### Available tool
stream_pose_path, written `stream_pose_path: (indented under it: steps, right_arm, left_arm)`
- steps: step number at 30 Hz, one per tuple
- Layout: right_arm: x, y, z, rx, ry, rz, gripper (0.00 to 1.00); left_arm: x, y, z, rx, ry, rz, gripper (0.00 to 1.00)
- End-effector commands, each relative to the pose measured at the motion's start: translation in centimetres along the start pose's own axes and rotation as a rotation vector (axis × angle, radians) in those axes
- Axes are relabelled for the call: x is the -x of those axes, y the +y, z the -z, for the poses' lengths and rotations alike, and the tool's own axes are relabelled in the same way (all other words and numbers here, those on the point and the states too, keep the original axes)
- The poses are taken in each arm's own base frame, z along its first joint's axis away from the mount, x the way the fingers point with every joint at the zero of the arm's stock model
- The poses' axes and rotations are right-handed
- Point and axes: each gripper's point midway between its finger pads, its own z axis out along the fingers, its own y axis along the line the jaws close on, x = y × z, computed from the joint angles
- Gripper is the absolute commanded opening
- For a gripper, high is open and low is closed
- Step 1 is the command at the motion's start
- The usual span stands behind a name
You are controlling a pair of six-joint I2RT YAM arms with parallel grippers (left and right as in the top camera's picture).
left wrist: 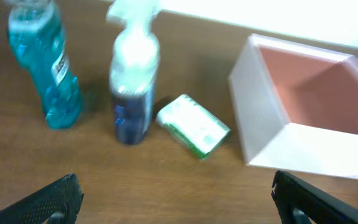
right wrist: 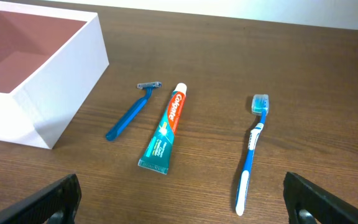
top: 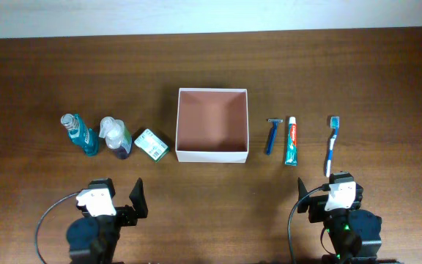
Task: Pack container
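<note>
Container [top: 212, 121] mid-worktop [top: 211, 66], empty. Blue bottle [top: 79, 136], spray bottle [top: 114, 139], soap box [top: 151, 144] at its 9 o'clock; razor [top: 272, 137], toothpaste [top: 291, 141], toothbrush [top: 332, 147] at 3. Likely 1 side per arm. Left jaws, right jaws spread, pinching nothing.

On your wooden table [top: 211, 59], left to right: blue mouthwash bottle [top: 80, 135], spray bottle [top: 114, 138], green-and-white soap box [top: 151, 144], white container [top: 212, 155], blue razor [top: 272, 136], Colgate toothpaste tube [top: 291, 141], toothbrush [top: 332, 147].
</note>
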Motion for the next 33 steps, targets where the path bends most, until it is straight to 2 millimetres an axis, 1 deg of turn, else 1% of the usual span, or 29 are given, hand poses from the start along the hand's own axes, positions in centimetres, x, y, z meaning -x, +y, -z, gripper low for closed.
stream_pose_path:
  steps: [1,4,6,8,10,14,17,19,21,23,25,27,30,33]
  right_arm:
    - [-0.1,0.0,0.0,0.002,-0.004,-0.01,0.99]
    - [-0.1,0.0,0.0,0.002,-0.004,-0.01,0.99]
    - [-0.1,0.0,0.0,0.002,-0.004,-0.01,0.99]
    - [-0.1,0.0,0.0,0.002,-0.004,-0.01,0.99]
    - [-0.1,0.0,0.0,0.002,-0.004,-0.01,0.99]
    - [-0.1,0.0,0.0,0.002,-0.004,-0.01,0.99]
    - [-0.1,0.0,0.0,0.002,-0.004,-0.01,0.99]
    - [-0.1,0.0,0.0,0.002,-0.004,-0.01,0.99]
    - [-0.1,0.0,0.0,0.002,-0.004,-0.01,0.99]
    - [-0.1,0.0,0.0,0.002,-0.004,-0.01,0.99]
    - [-0.1,0.0,0.0,0.002,-0.004,-0.01,0.99]
    - [-0.1,0.0,0.0,0.002,-0.004,-0.01,0.99]
    - [-0.1,0.0,0.0,0.002,-0.004,-0.01,0.99]
    - [-0.1,0.0,0.0,0.002,-0.004,-0.01,0.99]
  left_arm:
    - [5.7,-2.5,2.5,-0.082,-0.084,-0.011,0.99]
    - [9.1,-3.1,3.7,-0.072,-0.058,-0.012,0.99]
    - [11.0,-3.0,3.8,-0.039,0.002,-0.026,0.99]
    - [12.5,-2.6,3.3,0.008,0.077,-0.05,0.99]
    - [14.1,-1.9,2.4,0.065,0.171,-0.072,0.99]
    - [17.2,0.0,-0.6,0.182,0.376,-0.138,0.99]
    - [18.9,0.6,-3.0,0.195,0.511,-0.135,0.99]
    - [19.2,0.5,-4.2,0.185,0.605,-0.117,1.0]
    - [19.7,0.7,-5.8,0.186,0.646,-0.114,0.99]
    - [19.7,1.1,-7.0,0.196,0.674,-0.105,0.99]
    - [19.5,2.9,-7.7,0.283,0.691,-0.06,0.99]
    - [19.3,5.4,-7.9,0.411,0.692,0.02,0.99]
    - [19.2,7.6,-8.4,0.453,0.689,0.061,0.99]
    - [18.8,9.2,-8.5,0.462,0.709,0.053,0.99]
